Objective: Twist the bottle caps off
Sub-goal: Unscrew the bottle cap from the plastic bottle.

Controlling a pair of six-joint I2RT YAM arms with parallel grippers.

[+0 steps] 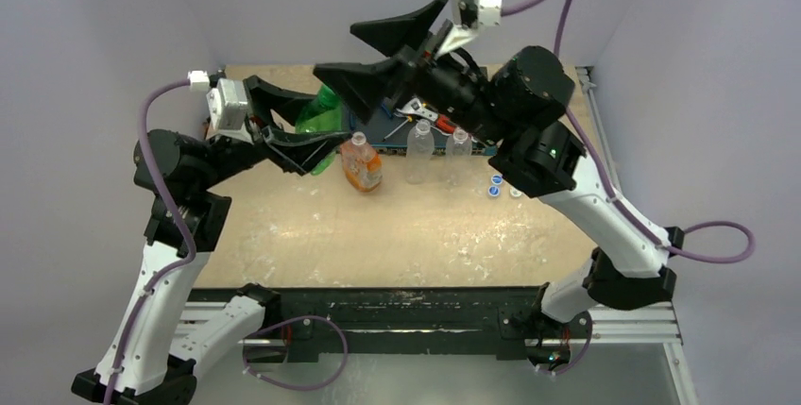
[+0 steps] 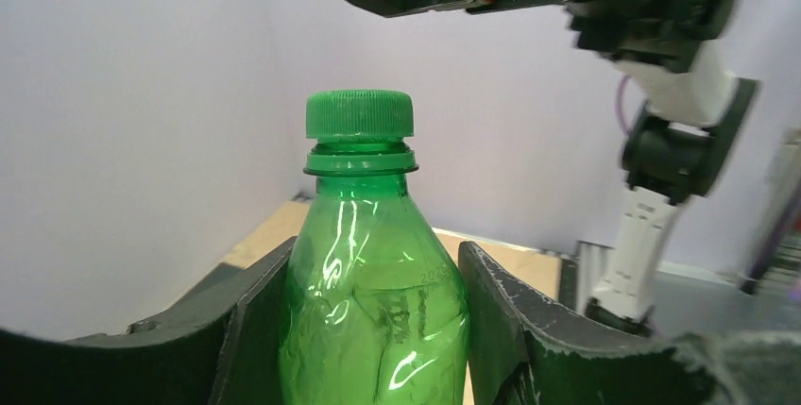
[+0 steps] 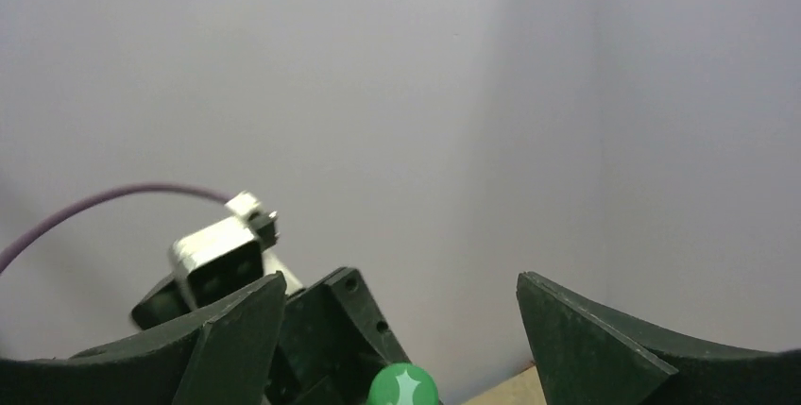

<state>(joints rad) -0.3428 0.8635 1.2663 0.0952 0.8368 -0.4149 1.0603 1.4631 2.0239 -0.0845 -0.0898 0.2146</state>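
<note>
At the left, the left gripper [image 2: 375, 259] is holding the green bottle [image 2: 373, 329] up off the table [image 1: 378, 235], its pads [image 2: 250, 329] pinching the bottle's shoulder from both sides; the green cap [image 2: 359, 114] is sitting on the neck, and whether it is already loosened cannot be told. Just above it the right gripper [image 3: 401, 311] is hanging with its fingers [image 3: 590, 344] spread wide and holding nothing, the cap showing low between them in the right wrist view. Further right, the orange-label bottle [image 1: 362, 167] and the clear bottles [image 1: 420, 152] are standing open-necked on the table; beyond them three loose caps [image 1: 494, 179] are lying near the right arm.

The risks, as I judge them: the wide fingers may be closing off-centre, clipping the cap's edge and levering the bottle askew in the left pinch; the thin green wall may be buckling or turning with the cap under the twist, so nothing unscrews; a freed cap could be slipping out and rolling away; the right arm, swinging aside, could be knocking over the standing bottles.
</note>
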